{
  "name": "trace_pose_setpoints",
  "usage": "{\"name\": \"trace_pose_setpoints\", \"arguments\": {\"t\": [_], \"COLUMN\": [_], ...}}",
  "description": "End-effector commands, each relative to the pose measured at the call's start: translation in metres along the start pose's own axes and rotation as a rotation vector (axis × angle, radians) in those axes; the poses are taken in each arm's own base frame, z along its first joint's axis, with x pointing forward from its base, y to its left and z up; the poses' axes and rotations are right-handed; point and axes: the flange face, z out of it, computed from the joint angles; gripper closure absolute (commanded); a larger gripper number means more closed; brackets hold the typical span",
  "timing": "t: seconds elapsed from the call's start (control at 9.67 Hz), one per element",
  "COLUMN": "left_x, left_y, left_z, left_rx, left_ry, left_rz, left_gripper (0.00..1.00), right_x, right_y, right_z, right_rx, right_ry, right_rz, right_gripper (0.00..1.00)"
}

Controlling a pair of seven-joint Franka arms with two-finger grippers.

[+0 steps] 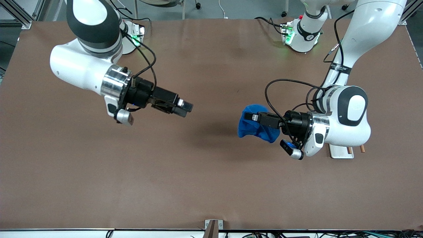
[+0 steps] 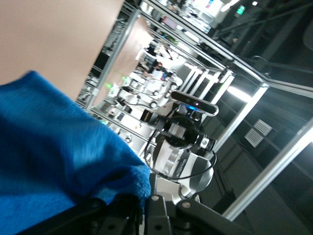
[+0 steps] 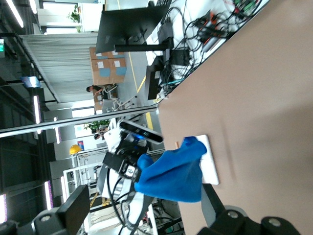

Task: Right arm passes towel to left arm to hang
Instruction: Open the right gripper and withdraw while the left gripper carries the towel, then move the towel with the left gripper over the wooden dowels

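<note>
The bright blue towel hangs bunched from my left gripper, which is shut on it above the table toward the left arm's end. In the left wrist view the towel fills the space at my left gripper, pinched between the jaws. My right gripper is open and empty above the middle of the table, pointing at the towel with a gap between them. In the right wrist view my right gripper has its fingers wide apart, and the towel shows farther off in the left gripper.
A white flat tray with two wooden rods lies under the left arm's wrist, mostly hidden. It also shows in the right wrist view beside the towel. The brown table has bare surface nearer the front camera.
</note>
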Motion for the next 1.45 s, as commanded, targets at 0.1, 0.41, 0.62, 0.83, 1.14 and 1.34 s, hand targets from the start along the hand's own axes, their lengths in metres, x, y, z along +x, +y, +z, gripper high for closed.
{"name": "trace_pose_setpoints", "arguments": {"t": [0.1, 0.41, 0.62, 0.83, 1.14, 1.34], "left_x": [-0.005, -0.023, -0.048, -0.069, -0.092, -0.095], "left_y": [-0.008, 0.006, 0.014, 0.007, -0.026, -0.06], "left_z": [-0.034, -0.075, -0.099, -0.143, -0.228, -0.264], "left_rx": [0.279, 0.587, 0.859, 0.998, 1.006, 1.1], "left_ry": [0.172, 0.393, 0.566, 0.681, 0.792, 0.869], "left_rz": [-0.14, -0.247, -0.236, -0.257, -0.371, -0.391], "left_gripper": [1.0, 0.96, 1.0, 1.0, 0.99, 0.99], "right_x": [0.039, 0.071, 0.082, 0.094, 0.108, 0.114], "right_y": [0.036, 0.075, 0.092, 0.104, 0.113, 0.122], "right_z": [-0.054, -0.117, -0.144, -0.184, -0.246, -0.284], "right_rx": [-0.235, -0.564, -0.773, -0.952, -1.073, -1.092], "right_ry": [-0.072, -0.102, -0.102, -0.083, -0.03, -0.012], "right_rz": [-0.1, -0.208, -0.274, -0.318, -0.337, -0.301], "right_gripper": [0.0, 0.0, 0.0, 0.0, 0.0, 0.0]}}
